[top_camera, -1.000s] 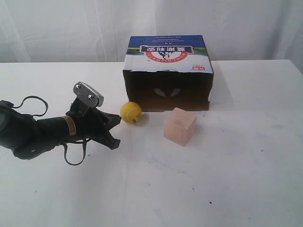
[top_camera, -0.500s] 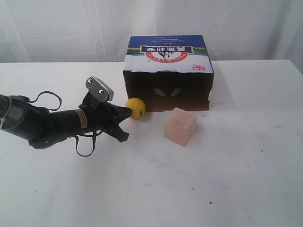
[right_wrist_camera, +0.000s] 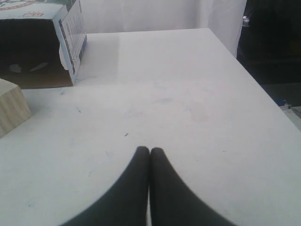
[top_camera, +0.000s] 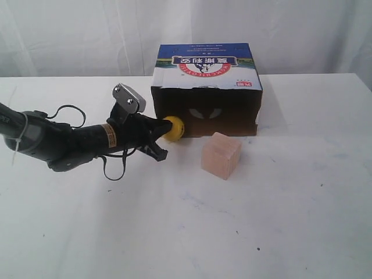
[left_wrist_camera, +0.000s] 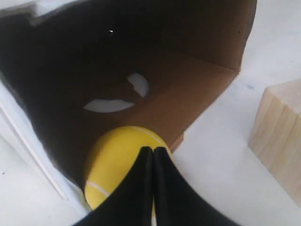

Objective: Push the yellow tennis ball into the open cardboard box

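The yellow tennis ball (top_camera: 174, 128) sits at the left lower corner of the open cardboard box's (top_camera: 206, 75) dark mouth, partly over its threshold. My left gripper (top_camera: 164, 127) is shut, its closed fingertips pressed against the ball's near side. In the left wrist view the ball (left_wrist_camera: 117, 160) lies just beyond the shut gripper (left_wrist_camera: 153, 149), with the box's brown interior (left_wrist_camera: 188, 80) behind it. My right gripper (right_wrist_camera: 149, 150) is shut over bare table, holding nothing, and is out of the exterior view.
A pale wooden cube (top_camera: 221, 154) stands in front of the box's right half, apart from the ball; it also shows as the cube (left_wrist_camera: 277, 136) and the cube (right_wrist_camera: 11, 113). The box (right_wrist_camera: 70, 28) is far from the right gripper. The table's edge (right_wrist_camera: 263, 89) runs nearby.
My left arm has swept right and toward the box, rolling the ball from the table left of the opening up to the box's mouth. The cube and box have not moved.
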